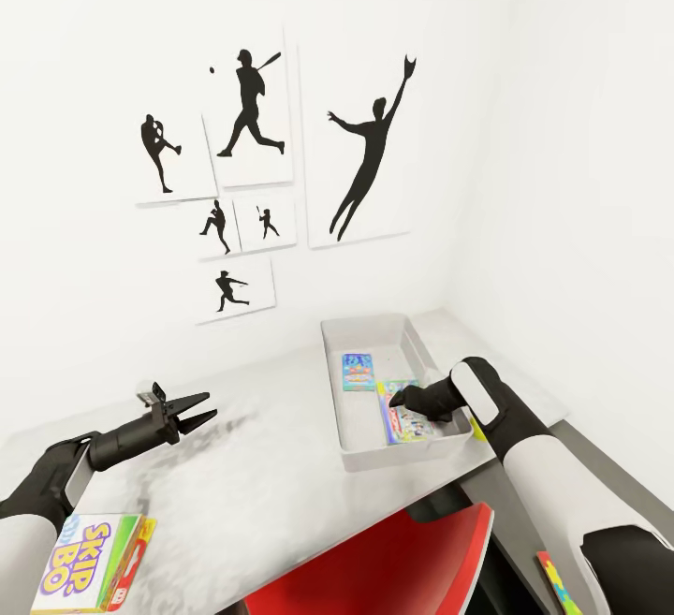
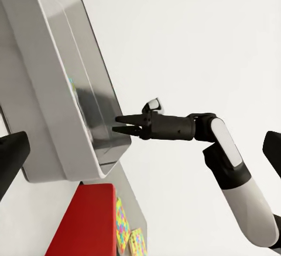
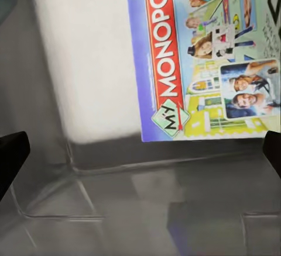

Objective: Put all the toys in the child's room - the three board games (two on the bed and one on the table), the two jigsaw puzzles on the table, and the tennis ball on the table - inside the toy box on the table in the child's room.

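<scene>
Wide bare worktop lies open between the left claw and the toy box. Inside the box, the right claw hangs over the Monopoly game; its sloping walls hem it in. A red chair blocks the near edge.

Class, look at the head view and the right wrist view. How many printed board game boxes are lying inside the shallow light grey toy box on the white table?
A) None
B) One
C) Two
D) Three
C: the shallow light grey toy box holds two flat boxes, a small blue board game near the middle and a white-green Monopoly box with a red band beside it.
</scene>
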Available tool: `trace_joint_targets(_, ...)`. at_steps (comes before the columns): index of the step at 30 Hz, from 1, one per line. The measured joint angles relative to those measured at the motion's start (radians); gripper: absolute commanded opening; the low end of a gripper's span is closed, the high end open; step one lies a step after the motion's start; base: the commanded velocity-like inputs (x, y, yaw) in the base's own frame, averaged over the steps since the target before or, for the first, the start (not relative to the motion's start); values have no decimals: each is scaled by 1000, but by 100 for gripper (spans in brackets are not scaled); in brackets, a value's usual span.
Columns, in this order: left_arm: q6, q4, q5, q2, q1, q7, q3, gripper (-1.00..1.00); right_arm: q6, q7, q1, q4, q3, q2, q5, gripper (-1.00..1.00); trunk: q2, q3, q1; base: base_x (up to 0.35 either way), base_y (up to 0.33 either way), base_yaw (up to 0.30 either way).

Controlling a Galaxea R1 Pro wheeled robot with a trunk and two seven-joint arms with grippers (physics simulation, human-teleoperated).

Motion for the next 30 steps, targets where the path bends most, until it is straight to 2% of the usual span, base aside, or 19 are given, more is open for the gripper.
trace_joint_targets(14,0,0,0,0,0,1,0,100,0,3,0,-5,-2,-5,-1,100,0,0,0,0,0,0)
trace_joint_targets(19,-2,0,0,0,0,0,-1,100,0,13,4,-46,-8,-14,-3,100,0,0,0,0,0,0)
trace_joint_targets(24,-4,0,0,0,0,0,-1,100,0,39,26,-211,-10,-28,-7,100,0,0,0,0,0,0)
trace_joint_targets(27,-5,0,0,0,0,-1,-1,100,0,43,43,-301,-10,-50,-12,100,0,0,0,0,0,0)
trace_joint_targets(30,-6,0,0,1,0,-2,-1,100,0,45,78,-417,-12,-84,-22,100,0,0,0,0,0,0)
